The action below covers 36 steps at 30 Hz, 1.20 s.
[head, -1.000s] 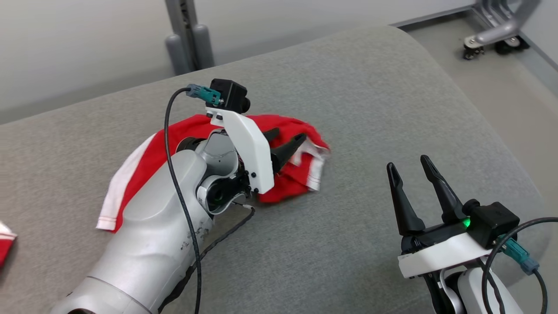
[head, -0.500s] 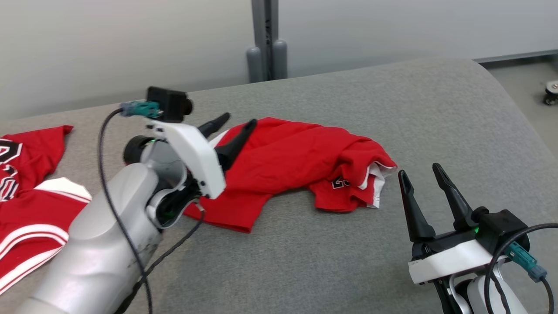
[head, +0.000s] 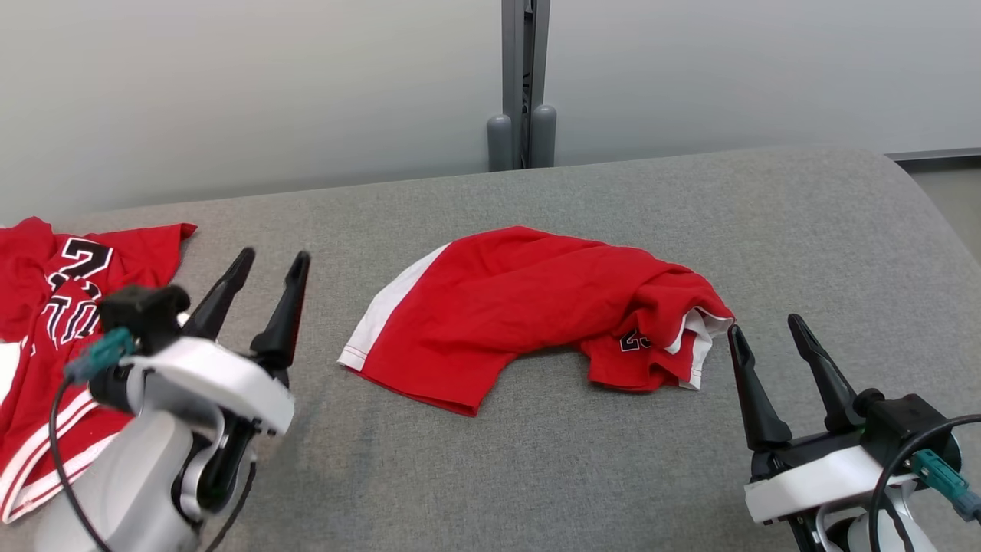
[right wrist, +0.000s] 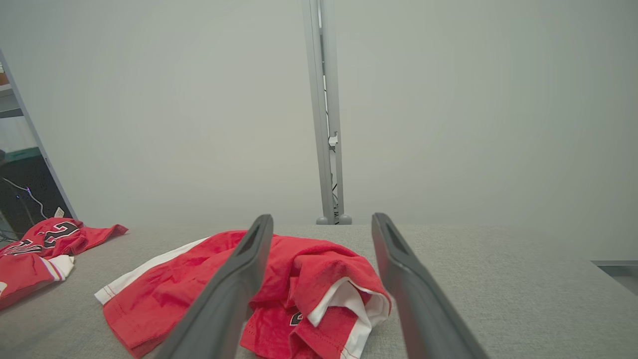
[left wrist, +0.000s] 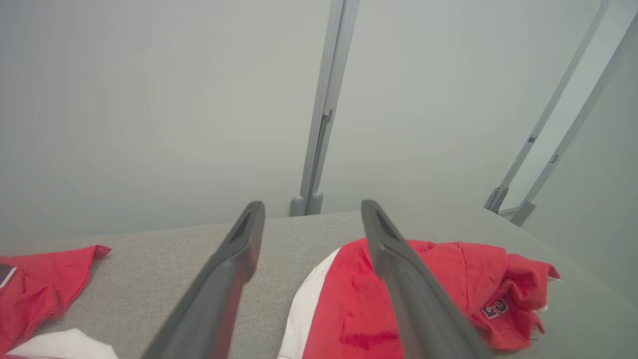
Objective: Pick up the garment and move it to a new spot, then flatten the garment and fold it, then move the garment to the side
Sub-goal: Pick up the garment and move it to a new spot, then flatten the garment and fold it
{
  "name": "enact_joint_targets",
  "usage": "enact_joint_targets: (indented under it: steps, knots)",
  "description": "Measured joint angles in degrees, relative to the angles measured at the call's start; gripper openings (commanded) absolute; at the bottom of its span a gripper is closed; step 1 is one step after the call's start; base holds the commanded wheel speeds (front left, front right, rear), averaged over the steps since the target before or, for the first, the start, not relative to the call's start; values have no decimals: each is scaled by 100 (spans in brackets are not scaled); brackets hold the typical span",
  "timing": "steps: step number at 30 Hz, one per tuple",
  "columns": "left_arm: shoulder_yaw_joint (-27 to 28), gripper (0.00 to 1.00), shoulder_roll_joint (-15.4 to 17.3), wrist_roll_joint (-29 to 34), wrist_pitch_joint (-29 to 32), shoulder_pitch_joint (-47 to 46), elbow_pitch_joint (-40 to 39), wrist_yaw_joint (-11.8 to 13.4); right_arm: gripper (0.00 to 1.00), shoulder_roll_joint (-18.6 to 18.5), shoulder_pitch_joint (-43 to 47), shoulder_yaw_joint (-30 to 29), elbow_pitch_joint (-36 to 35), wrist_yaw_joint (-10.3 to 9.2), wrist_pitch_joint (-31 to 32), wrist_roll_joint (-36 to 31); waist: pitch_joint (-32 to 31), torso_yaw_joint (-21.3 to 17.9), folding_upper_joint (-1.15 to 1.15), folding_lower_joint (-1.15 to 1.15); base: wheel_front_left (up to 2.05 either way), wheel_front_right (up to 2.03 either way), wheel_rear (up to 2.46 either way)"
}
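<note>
A crumpled red garment (head: 529, 307) with white side trim lies mid-surface on the grey cushion (head: 536, 475); its right end is bunched, showing a dark number patch. It also lies ahead in the left wrist view as the garment (left wrist: 438, 294) and in the right wrist view as the garment (right wrist: 209, 279). My left gripper (head: 272, 261) stands open to the left of it, apart from the cloth, holding nothing. Just off the bunched right end, my right gripper (head: 766, 330) is open and empty too.
A second red jersey (head: 54, 307) with black-and-white numbers lies at the cushion's far left, also seen as the jersey (right wrist: 40, 244). A grey post (head: 523, 84) rises behind the cushion against a pale wall. The cushion's right edge curves down toward the floor.
The head camera has swung and the whole picture shifted. My left gripper has drawn back off the garment to its left; the garment lies released. The right gripper keeps its pose.
</note>
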Motion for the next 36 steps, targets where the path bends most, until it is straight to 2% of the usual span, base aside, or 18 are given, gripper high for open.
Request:
enact_joint_targets:
  steps: [7,11,14,18,24,29,36]
  knots:
    - [589,100,127,194,-310,1012,-588,476,100,21,169,-143,-45,0,0,12,-116,-17,0,0,0,0,0]
    - [1301,100,-80,589,-320,1629,-1073,694,100,64,287,-208,-124,0,0,27,-159,-66,0,0,0,0,0]
    - [1784,100,-319,1043,-319,2111,-1384,708,100,88,344,-240,-163,0,0,38,-178,-95,0,0,0,0,0]
    - [2113,100,-634,1666,-328,2581,-1682,548,100,101,400,-255,-207,0,0,55,-190,-115,0,0,0,0,0]
    - [2762,100,-1201,2162,-328,3137,-1929,419,100,125,472,-285,-274,0,0,80,-190,-140,0,0,0,0,0]
    - [3164,100,-1695,2542,-328,3376,-2068,118,100,153,583,-348,-335,0,0,100,-160,-58,0,0,0,0,0]
    - [3414,100,-1920,2852,-328,3390,-1969,-187,100,172,547,-366,-365,0,0,92,-164,-13,0,0,0,0,0]
